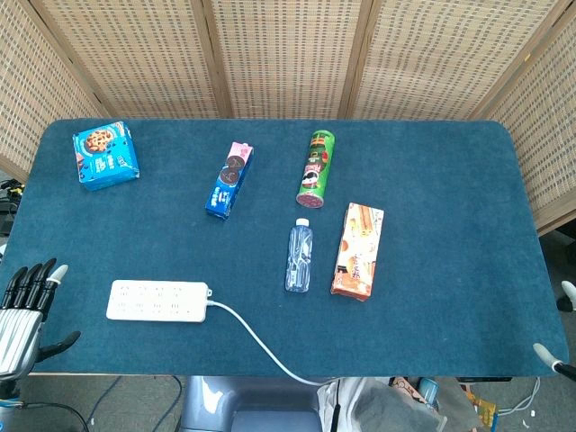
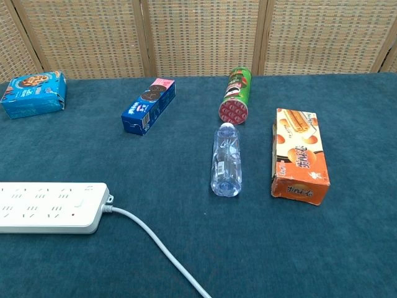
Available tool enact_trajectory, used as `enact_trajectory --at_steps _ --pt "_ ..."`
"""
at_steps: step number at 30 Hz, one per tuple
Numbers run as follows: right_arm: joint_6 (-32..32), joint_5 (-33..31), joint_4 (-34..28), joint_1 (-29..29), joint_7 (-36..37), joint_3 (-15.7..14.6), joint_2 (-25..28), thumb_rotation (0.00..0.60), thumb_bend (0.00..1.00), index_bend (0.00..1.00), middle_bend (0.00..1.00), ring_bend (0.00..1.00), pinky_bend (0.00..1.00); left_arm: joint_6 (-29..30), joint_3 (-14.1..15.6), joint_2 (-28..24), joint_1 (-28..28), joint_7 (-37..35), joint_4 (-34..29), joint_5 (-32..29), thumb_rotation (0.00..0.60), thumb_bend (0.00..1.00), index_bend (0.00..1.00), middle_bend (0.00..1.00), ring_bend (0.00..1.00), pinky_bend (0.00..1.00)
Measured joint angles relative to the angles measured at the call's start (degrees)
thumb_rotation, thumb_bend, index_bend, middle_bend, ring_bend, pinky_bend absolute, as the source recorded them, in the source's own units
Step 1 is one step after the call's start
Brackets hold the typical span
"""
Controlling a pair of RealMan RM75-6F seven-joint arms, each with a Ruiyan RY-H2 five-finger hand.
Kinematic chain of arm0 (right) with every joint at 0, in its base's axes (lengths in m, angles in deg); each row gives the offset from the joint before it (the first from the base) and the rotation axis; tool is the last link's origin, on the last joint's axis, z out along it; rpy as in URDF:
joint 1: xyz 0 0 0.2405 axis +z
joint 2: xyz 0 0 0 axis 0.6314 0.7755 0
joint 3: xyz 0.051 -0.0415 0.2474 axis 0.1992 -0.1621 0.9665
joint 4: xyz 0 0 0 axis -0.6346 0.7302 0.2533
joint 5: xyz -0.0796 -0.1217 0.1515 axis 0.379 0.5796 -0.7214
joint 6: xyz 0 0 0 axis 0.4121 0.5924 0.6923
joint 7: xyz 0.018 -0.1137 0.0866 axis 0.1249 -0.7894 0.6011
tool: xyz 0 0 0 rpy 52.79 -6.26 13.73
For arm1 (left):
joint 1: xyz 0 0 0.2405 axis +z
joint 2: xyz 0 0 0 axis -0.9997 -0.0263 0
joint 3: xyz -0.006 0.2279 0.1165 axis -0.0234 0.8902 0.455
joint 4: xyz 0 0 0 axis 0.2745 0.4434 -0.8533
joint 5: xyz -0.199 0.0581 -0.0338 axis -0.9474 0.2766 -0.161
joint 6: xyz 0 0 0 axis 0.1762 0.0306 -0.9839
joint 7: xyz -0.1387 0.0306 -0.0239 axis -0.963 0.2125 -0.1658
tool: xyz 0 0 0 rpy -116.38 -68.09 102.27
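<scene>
The left hand [image 1: 25, 310] hovers empty, fingers spread, near the white power strip [image 1: 158, 301]; the right hand's [image 1: 553, 358] state is unclear. Dark blue table [image 1: 450, 225], wicker screens [image 1: 288, 54] behind.

The left hand [image 1: 25, 310] hangs with fingers apart, holding nothing; only the right hand's [image 1: 556, 360] fingertip shows.

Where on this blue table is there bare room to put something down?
The widest bare patch lies right of the orange biscuit box, out to the table's right edge. Another lies between the light-blue cookie box and the power strip. The middle is crowded: dark-blue cookie pack, green chip can and water bottle lie close together.
</scene>
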Motion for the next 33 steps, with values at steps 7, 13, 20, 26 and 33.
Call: enact_trajectory --at_steps 7,13,20,26,33 --pt "-0.33 0.12 0.24 0.17 -0.1 -0.25 -0.37 0.6 0.0 0.0 0.0 0.0 0.0 -0.82 0.66 -0.4 -0.24 -1.61 0.06 0.85 0.6 0.0 0.0 0.0 0.0 0.0" --pt "-0.35 0.37 -0.26 0.2 0.24 -0.44 -0.13 0.6 0.0 0.0 0.0 0.0 0.0 -1.86 0.86 0.48 -1.52 -5.82 1.07 2.68 0.6 0.05 0.0 0.71 0.64 0.53" --pt "-1.05 -0.14 -0.31 0.4 1.92 -0.4 0.37 0.6 0.0 0.0 0.0 0.0 0.0 -7.0 -0.01 6.9 -5.26 -8.67 3.59 2.84 0.6 0.72 0.09 1.0 0.97 1.0" --pt "-1.73 -0.1 -0.34 0.64 2.82 -0.6 0.7 0.6 0.0 0.0 0.0 0.0 0.0 -17.98 -0.24 7.59 -8.6 -3.92 -0.85 -3.32 0.6 0.78 0.23 1.0 0.97 1.0" --pt "-2.47 -0.36 -0.41 0.95 3.53 -0.66 1.08 0.6 0.0 0.0 0.0 0.0 0.0 -25.71 -1.39 9.96 -11.95 7.91 -6.78 -16.03 0.6 0.79 0.25 1.0 0.97 1.0"
